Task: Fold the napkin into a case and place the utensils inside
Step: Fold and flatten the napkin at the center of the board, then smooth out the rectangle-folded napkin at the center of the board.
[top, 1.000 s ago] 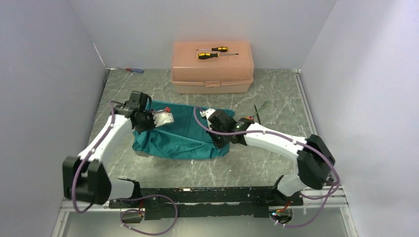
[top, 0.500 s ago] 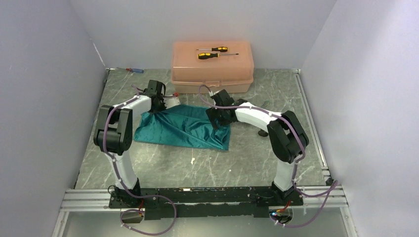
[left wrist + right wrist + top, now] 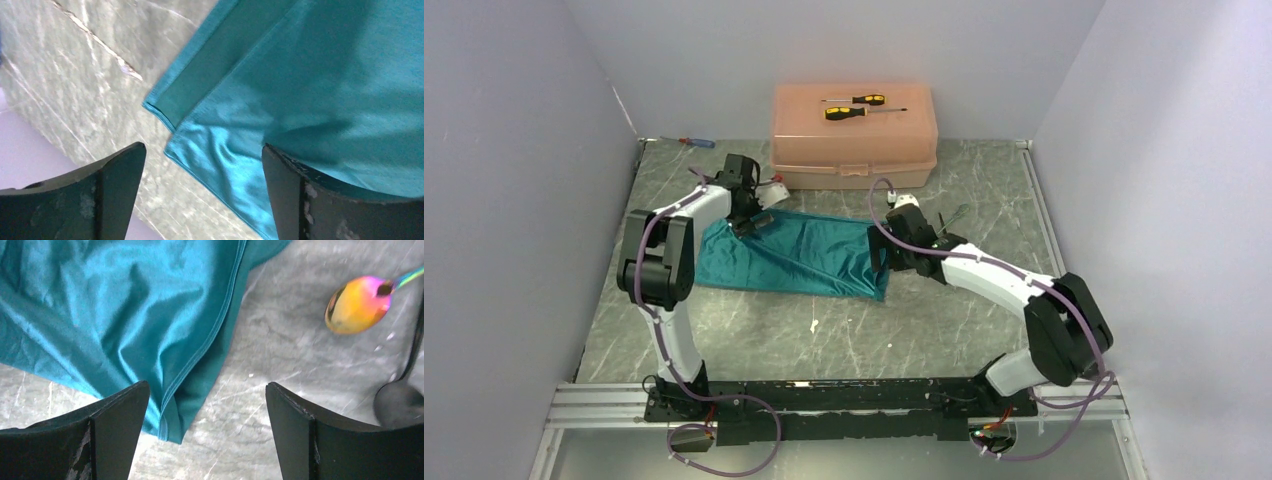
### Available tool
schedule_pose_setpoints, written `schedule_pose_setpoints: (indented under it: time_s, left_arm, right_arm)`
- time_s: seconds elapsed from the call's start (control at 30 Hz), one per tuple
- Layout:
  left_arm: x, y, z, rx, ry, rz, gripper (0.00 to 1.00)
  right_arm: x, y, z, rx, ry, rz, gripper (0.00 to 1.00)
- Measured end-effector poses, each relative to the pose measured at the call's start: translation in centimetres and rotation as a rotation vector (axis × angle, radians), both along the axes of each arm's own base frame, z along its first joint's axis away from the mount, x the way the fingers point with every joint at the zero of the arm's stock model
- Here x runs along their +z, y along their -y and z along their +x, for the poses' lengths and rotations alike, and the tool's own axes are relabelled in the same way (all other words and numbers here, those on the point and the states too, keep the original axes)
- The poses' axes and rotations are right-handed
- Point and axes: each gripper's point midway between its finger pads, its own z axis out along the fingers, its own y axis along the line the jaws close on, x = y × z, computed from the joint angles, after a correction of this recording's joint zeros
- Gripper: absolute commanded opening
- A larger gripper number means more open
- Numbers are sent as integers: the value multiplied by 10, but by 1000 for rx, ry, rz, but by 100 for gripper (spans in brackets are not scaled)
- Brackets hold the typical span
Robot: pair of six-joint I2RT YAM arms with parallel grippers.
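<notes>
Right arm is over the napkin [image 3: 794,255]. Left gripper [image 3: 202,170] and right gripper [image 3: 207,410] hang open over its corners; advise pinching both layers squarely

Napkin [image 3: 799,258] on table [image 3: 844,330], box [image 3: 854,150] behind it, two screwdrivers [image 3: 856,107] on box, utensils [image 3: 954,215] right of napkin.

No text, label, brand, number or sign can be read in any of the views.
</notes>
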Motion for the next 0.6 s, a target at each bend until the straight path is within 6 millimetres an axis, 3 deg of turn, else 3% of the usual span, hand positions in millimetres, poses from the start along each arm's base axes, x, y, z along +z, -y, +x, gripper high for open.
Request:
schedule_pose_setpoints:
  time_s: [0.13, 0.27, 0.37, 0.47, 0.6]
  left_arm:
    - [15, 9, -22, -15, -53, -69, 94]
    - [48, 14, -48, -46, -61, -135, 94]
    - [60, 5, -74, -46, -85, -164, 90]
    - [44, -22, -106, 2, -168, -167, 82]
    - [9, -62, -138, 121, -297, -174, 76]
  right_arm:
    - [-13, -4, -26, -23, -34, 56, 89]
    - [-28, -31, -70, 50, -90, 93, 86]
    - [-35, -48, -96, 92, -106, 110, 77]
    - [-40, -46, -103, 65, -83, 94, 65]
    - [-43, -39, -95, -7, -5, 20, 60]
